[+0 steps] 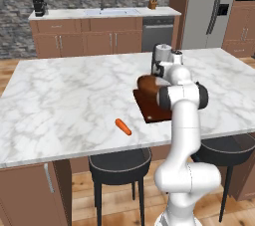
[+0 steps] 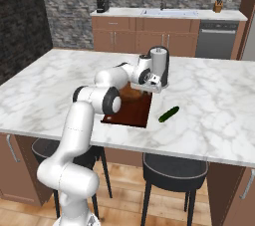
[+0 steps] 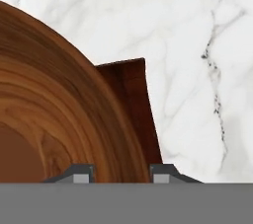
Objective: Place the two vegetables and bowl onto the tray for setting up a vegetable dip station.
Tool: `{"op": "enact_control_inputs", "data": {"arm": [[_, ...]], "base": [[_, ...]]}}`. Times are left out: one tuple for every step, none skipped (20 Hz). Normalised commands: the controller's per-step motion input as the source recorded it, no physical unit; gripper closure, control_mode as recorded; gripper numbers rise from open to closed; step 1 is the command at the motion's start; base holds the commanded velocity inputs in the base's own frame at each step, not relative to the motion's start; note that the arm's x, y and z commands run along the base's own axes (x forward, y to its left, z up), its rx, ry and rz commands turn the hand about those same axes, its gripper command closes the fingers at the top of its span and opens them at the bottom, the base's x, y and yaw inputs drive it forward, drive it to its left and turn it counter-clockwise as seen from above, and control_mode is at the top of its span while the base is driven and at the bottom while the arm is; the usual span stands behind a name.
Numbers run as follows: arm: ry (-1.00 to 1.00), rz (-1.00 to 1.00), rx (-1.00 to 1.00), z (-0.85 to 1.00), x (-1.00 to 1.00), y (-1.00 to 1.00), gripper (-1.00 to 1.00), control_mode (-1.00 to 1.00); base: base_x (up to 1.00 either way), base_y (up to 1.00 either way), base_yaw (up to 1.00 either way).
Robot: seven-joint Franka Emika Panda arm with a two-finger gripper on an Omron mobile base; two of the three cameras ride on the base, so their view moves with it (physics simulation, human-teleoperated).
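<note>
Here, a white robot arm reaches over a marble worktop [image 1: 74, 95] in a kitchen. Its pincer [image 3: 121, 171] hangs right over the rim of a round brown wooden bowl [image 3: 54, 119]; the two dark fingertips [image 3: 81, 173] stand a narrow way apart with the bowl's wall between them, and whether they press on the wood cannot be told. The bowl sits on the tray [image 2: 134, 113], a flat dark reddish-brown board lying on the worktop near its front edge; one corner of the board pokes out from under the bowl in the hand view. In the left base view the arm's elbow covers part of both bowl and tray. A small orange carrot [image 1: 123, 127] lies on the bare marble to the left of the tray, apart from it. A small dark green cucumber [image 2: 168, 114] lies on the marble just right of the tray, tilted. A grey and white upright appliance [image 2: 159, 65] stands behind the bowl.
</note>
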Motion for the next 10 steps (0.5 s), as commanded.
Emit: {"op": "enact_control_inputs", "data": {"arm": [[0.16, 0.04, -0.19, 0.38, 0.24, -0.03, 1.0, -1.0], [0.14, 0.03, -0.17, 0.31, 0.22, -0.03, 1.0, -1.0], [0.13, 0.03, -0.17, 0.23, 0.21, -0.02, 1.0, -1.0], [0.11, 0.02, -0.16, 0.2, 0.15, 0.0, 1.0, -1.0], [0.1, 0.02, -0.17, 0.19, 0.14, 0.0, 1.0, -1.0], [0.07, 0.02, -0.16, 0.16, 0.12, 0.0, 1.0, -1.0], [0.0, 0.03, -0.11, 0.02, 0.08, 0.0, 1.0, -1.0], [-0.03, 0.05, -0.01, 0.0, 0.0, 0.0, 1.0, -1.0], [-0.05, 0.05, 0.0, -0.02, 0.0, 0.0, 1.0, -1.0], [-0.06, 0.05, 0.0, -0.05, 0.0, 0.0, 1.0, -1.0]], "base": [[0.0, 0.0, 0.0], [0.0, 0.0, 0.0], [0.0, 0.0, 0.0], [0.0, 0.0, 0.0], [0.0, 0.0, 0.0], [0.0, 0.0, 0.0], [0.0, 0.0, 0.0], [0.0, 0.0, 0.0], [0.0, 0.0, 0.0], [0.0, 0.0, 0.0]]}}
